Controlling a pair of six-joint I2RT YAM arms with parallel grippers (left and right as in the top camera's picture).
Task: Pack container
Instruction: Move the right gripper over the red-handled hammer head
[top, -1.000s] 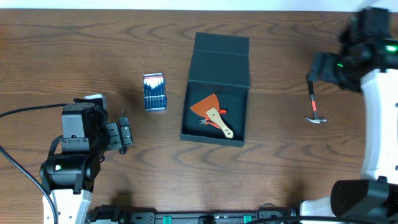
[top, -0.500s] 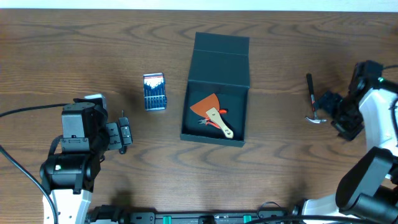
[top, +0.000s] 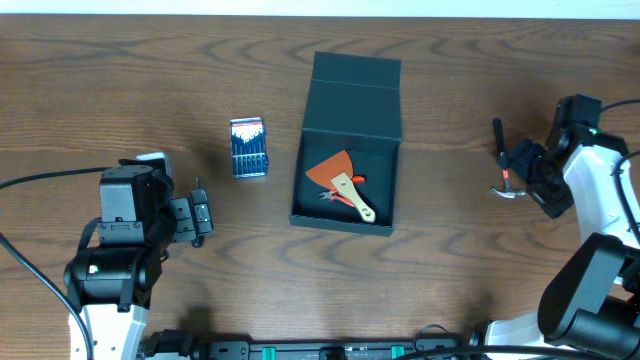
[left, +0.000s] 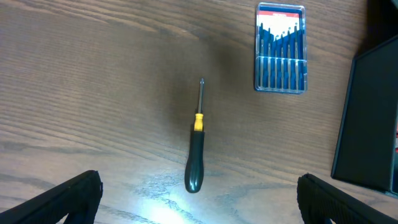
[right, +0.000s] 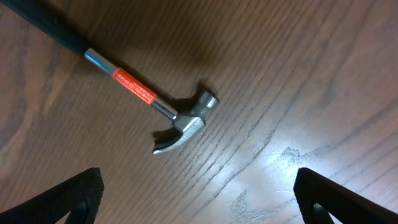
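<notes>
I see the right gripper (right: 199, 196) spread wide above the hammer (right: 134, 87), holding nothing. Left gripper (left: 199, 199) is spread wide too, over the screwdriver (left: 195, 149). The container (top: 356, 95) sits mid-table, lid open, scraper (top: 345, 185) inside.

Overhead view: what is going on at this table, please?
Two robot arms are packing tools into the open box. A scraper already lies inside it. The right gripper is open above the hammer and holds nothing. The left gripper is open above the screwdriver, also empty. The bit case lies on the table, left of the box.
</notes>
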